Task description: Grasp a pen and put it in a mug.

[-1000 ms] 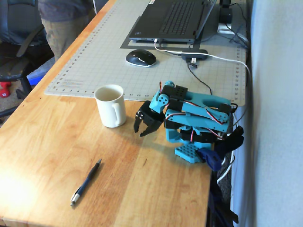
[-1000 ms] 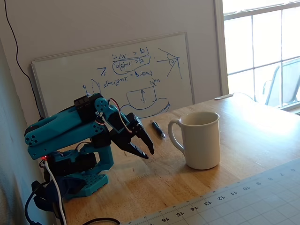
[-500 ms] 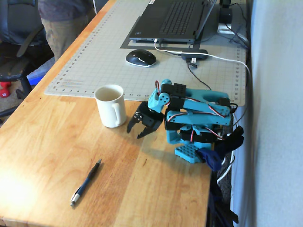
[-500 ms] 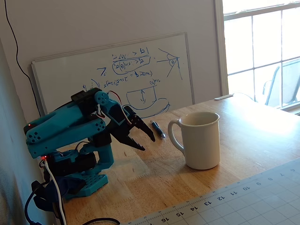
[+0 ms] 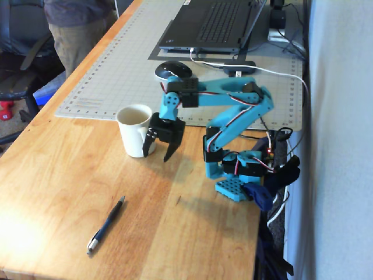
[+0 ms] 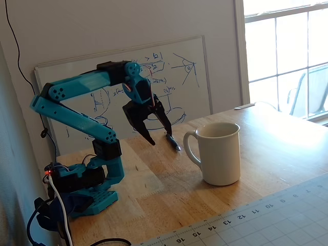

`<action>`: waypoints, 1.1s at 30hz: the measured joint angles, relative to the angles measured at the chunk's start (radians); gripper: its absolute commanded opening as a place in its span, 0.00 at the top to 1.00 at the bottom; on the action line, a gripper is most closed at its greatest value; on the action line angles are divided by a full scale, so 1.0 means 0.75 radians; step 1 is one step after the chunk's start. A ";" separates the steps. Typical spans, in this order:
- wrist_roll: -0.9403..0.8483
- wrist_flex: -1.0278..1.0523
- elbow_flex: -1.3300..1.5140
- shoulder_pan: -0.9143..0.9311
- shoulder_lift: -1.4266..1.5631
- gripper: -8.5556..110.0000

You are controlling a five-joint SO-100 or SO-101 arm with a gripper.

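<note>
Empty claw [image 5: 158,153], jaws spread, hangs just beside the mug [image 5: 136,129]; swinging toward the pen [image 5: 105,224], well beyond it, risks clipping the handle.

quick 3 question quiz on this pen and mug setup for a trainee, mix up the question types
1. True or false: the pen is already inside the mug.
2. Multiple choice: the gripper is (A) shut on the pen, (B) open and empty above the table, (C) inside the mug.
3. Short answer: in the fixed view showing the laptop, which side of the mug does its handle face?

Key
1. False: it lies flat on the wooden table, apart from the mug.
2. B.
3. Toward the right and the viewer, on the gripper's side.
</note>
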 measured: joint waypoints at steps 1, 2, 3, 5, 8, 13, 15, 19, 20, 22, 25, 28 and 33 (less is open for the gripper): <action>0.018 0.020 -0.072 -0.010 -0.072 0.76; 0.045 0.037 -0.145 -0.025 -0.145 0.76; 0.076 0.047 -0.217 -0.039 -0.215 0.76; 0.157 0.059 -0.362 -0.076 -0.360 0.76; 0.307 0.063 -0.567 -0.145 -0.581 0.75; 0.589 0.063 -0.841 -0.270 -0.910 0.69; 0.683 0.063 -0.920 -0.309 -1.019 0.68; 0.802 0.063 -1.021 -0.366 -1.197 0.67; 0.826 0.063 -1.039 -0.378 -1.235 0.67; 0.873 0.063 -1.072 -0.395 -1.311 0.67; 0.947 0.063 -1.139 -0.403 -1.421 0.67; 1.012 0.061 -1.221 -0.403 -1.524 0.67; 1.125 0.059 -1.348 -0.403 -1.653 0.67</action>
